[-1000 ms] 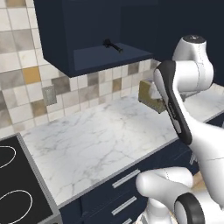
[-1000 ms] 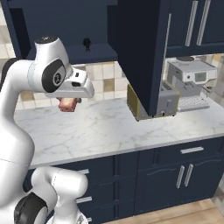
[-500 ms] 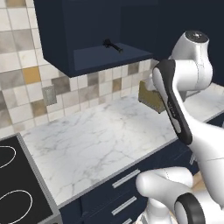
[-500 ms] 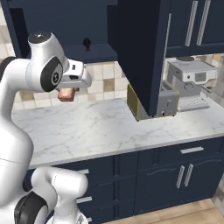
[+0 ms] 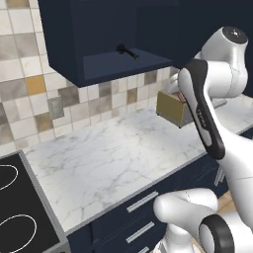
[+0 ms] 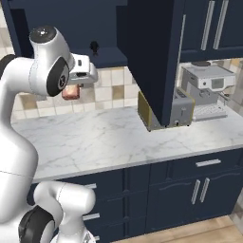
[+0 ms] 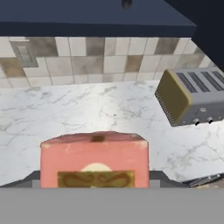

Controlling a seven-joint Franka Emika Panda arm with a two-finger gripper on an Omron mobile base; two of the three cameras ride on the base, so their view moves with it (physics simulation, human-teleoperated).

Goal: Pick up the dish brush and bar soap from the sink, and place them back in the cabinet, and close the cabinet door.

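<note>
My gripper (image 6: 72,91) is shut on the bar soap (image 6: 70,92), a pinkish-orange block held above the counter and below the open cabinet (image 6: 52,21). In the hand view the bar soap (image 7: 94,159) sits between the fingers of my gripper (image 7: 94,180). The black dish brush (image 5: 127,51) lies on the shelf floor of the cabinet (image 5: 59,42), and it also shows as the dish brush (image 6: 94,46) just above and right of my hand. The cabinet door (image 6: 152,52) stands swung open with its silver bar handle. The sink is out of view.
A grey and yellow toaster (image 6: 178,110) stands on the marble counter (image 6: 95,137) under the open door, also seen as the toaster (image 7: 192,96). A coffee machine (image 6: 209,88) is further right. A black cooktop (image 5: 20,217) lies at the left. Navy drawers run below.
The arm has lifted the gripper and the bar soap higher, closer to the underside of the cabinet. The dish brush has not moved.
</note>
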